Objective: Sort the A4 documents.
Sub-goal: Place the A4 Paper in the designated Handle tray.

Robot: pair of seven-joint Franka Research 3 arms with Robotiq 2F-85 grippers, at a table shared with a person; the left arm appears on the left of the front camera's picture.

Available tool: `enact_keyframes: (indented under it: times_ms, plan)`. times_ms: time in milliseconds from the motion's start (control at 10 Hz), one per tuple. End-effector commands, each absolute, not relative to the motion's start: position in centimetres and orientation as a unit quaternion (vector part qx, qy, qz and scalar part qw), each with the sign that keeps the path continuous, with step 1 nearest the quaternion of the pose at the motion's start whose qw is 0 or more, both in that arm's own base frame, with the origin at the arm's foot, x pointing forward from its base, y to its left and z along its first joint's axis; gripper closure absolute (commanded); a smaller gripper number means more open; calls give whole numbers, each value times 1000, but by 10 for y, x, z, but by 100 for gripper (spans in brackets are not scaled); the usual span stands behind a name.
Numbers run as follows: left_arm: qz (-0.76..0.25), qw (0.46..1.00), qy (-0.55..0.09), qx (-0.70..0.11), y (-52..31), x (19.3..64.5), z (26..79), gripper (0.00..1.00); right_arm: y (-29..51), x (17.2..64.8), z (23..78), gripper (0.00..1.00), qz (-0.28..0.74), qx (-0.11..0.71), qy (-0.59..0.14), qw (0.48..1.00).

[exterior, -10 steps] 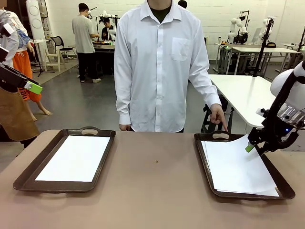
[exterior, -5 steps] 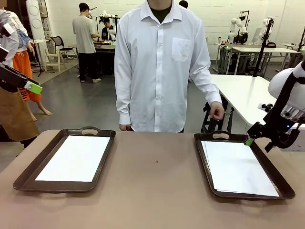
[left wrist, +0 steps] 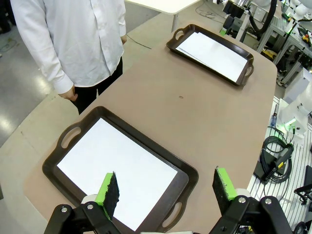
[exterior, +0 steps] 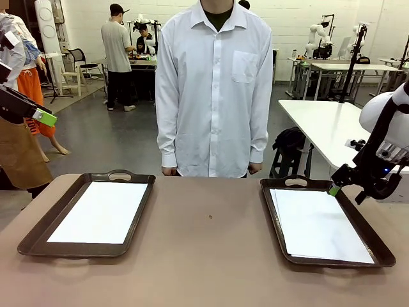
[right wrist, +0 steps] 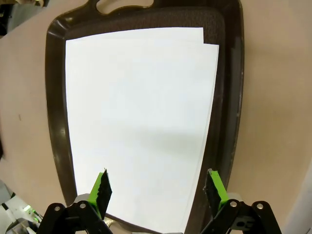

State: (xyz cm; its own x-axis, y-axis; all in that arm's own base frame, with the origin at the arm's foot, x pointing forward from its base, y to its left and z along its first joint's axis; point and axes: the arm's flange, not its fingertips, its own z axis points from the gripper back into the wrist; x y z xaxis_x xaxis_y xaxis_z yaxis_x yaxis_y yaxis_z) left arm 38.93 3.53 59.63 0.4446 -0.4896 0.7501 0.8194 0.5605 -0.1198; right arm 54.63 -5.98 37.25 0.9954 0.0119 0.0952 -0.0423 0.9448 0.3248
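White A4 documents lie in two dark trays. One sheet (exterior: 102, 211) rests flat in the left tray (exterior: 38, 240), and a small stack (exterior: 316, 224) fills the right tray (exterior: 383, 256). My right gripper (exterior: 334, 188) hovers open over that tray's far right corner. In its wrist view the stack (right wrist: 141, 122) lies below the open gripper (right wrist: 158, 187), with the top sheet slightly askew. My left gripper (exterior: 46, 118) hangs high at the left edge. In its wrist view it stands open (left wrist: 165, 187) above the left sheet (left wrist: 114, 168), touching nothing.
A person in a white shirt (exterior: 214, 89) stands at the far edge, arms down at the sides. Bare brown table (exterior: 208, 256) lies between the trays. The right tray (left wrist: 212, 51) shows far off in the left wrist view. Other tables and people are behind.
My right gripper lifted off the right stack's far corner, and the raised sheet settled flat. The person's hand left the right tray's handle and dropped to the side.
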Motion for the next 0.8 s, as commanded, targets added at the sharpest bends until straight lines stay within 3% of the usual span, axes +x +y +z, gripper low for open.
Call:
enact_keyframes:
  times_ms: [0,700]
  plan:
    - [-402,815,-341,-240,34,389,597,0,-61,547,374,0,15,167,-48,985]
    - [-402,815,-341,-240,34,389,597,0,-61,547,374,0,15,167,-48,985]
